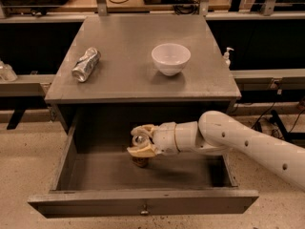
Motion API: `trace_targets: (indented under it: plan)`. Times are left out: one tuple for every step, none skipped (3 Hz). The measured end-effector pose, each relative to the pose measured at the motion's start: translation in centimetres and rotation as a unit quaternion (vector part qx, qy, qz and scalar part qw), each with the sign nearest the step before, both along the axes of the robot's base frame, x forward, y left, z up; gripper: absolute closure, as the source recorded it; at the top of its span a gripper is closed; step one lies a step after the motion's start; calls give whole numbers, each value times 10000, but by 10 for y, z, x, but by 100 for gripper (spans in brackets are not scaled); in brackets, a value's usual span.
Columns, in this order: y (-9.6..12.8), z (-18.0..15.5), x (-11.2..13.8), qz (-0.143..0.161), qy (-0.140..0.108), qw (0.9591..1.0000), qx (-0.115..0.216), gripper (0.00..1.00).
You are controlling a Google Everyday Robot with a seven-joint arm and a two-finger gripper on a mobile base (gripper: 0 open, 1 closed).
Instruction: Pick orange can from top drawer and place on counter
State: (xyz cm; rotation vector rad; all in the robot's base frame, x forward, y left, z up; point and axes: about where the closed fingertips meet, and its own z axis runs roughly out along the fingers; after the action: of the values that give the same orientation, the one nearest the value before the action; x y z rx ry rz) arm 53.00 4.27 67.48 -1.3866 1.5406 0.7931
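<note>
The top drawer stands pulled open below the counter. The orange can stands upright inside the drawer, near the middle, its silver top showing between the fingers and its brown base below them. My gripper reaches in from the right on a white arm and its cream fingers sit around the upper part of the can. The can's base appears to rest on the drawer floor.
On the counter lie a crushed silver can at the left and a white bowl at the right of centre. A small pump bottle stands past the counter's right edge. Drawer side walls flank the can.
</note>
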Motion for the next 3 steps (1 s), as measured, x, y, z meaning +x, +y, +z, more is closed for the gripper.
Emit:
trace_targets:
  plan:
    - [1, 28, -1, 174, -151, 9990, 382, 100]
    - [-8, 96, -7, 383, -607, 9958, 560, 100]
    - [-11, 162, -16, 581, -1083, 9915, 427, 100]
